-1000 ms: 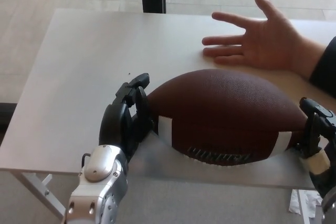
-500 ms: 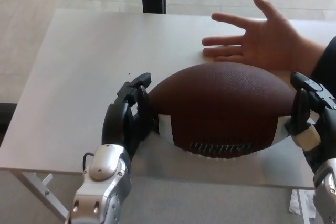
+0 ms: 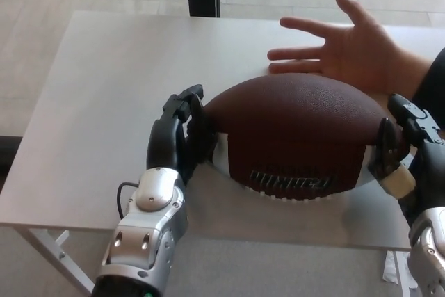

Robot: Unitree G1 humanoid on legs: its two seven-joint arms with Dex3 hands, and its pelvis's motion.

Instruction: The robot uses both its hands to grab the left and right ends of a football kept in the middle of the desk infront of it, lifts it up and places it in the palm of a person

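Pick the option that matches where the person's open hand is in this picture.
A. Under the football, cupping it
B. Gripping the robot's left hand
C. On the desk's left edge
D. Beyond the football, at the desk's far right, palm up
D: the person's hand lies open, palm up, behind the football on the far right of the desk, not under it.

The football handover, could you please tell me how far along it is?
Done: left robot hand and right robot hand clamp the football's two ends. In hand: carrying it toward the person's open palm. Left: setting it in that palm and letting go.
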